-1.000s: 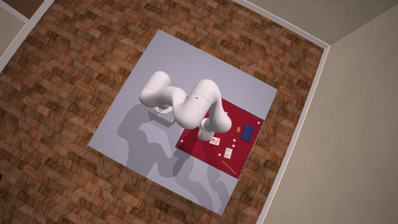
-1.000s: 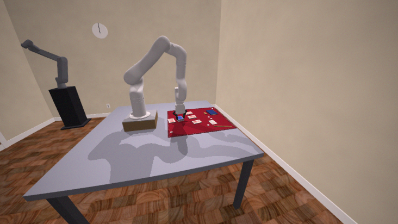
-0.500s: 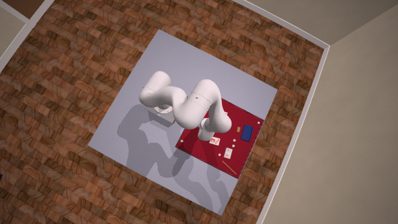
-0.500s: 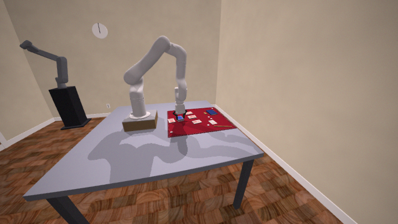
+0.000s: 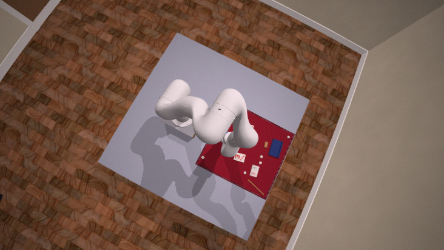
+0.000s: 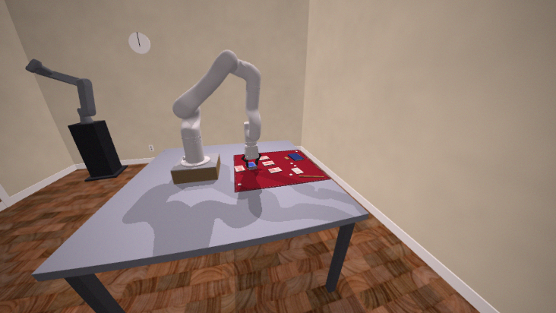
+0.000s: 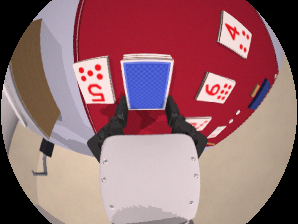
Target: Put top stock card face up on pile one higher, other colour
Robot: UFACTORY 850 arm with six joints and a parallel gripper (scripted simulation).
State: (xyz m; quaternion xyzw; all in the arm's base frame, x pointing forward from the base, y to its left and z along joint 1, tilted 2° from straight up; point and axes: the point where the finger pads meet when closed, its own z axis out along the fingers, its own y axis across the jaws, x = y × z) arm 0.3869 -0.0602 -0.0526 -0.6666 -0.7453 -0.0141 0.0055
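The face-down stock (image 7: 147, 83) (image 6: 251, 166) shows its blue-backed top card on the red card cloth (image 7: 166, 16) (image 6: 272, 180) (image 5: 214, 161). My gripper (image 7: 146, 101) (image 6: 251, 160) points straight down over it, with one black finger against each long edge, shut on the top card. The card lies level on the stock. In the overhead view the arm hides both gripper and stock. A red 5 (image 7: 92, 83) (image 6: 239, 168) lies face up just left of the stock. A red 6 (image 7: 216, 88) and a red 4 (image 7: 234, 32) lie to the right.
More face-up cards (image 6: 275, 169) (image 6: 296, 170) (image 5: 239, 157) (image 5: 254, 170) lie on the cloth, with small white tokens (image 5: 261, 155) between them. A blue notebook (image 5: 275, 148) (image 6: 295, 156), a small brown block (image 5: 265, 144) and a pencil (image 5: 255, 186) (image 6: 311, 175) lie further out. The arm's base box (image 6: 195, 173) stands left of the cloth.
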